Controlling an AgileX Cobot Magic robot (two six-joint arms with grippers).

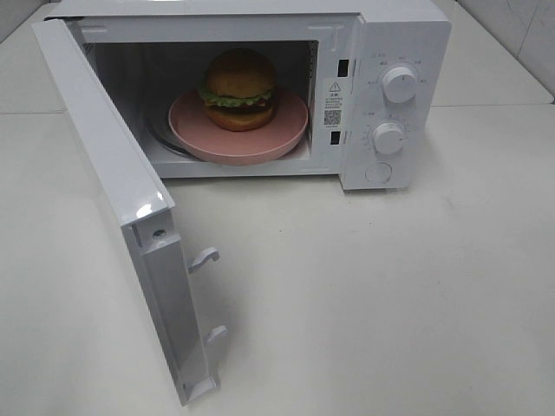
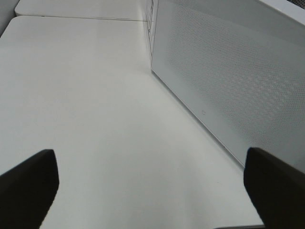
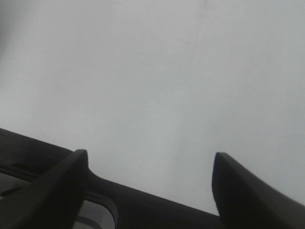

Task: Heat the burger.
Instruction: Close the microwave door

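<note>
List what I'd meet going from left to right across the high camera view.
open microwave door → burger → warning sticker → upper dial

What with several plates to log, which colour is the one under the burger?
Pink. The plate under the burger shows best in the exterior high view.

White desk (image 1: 390,303) with seams seen toward the back. A white microwave (image 1: 414,35) is parked on it at the far side, door (image 1: 113,165) left wide open.
</note>
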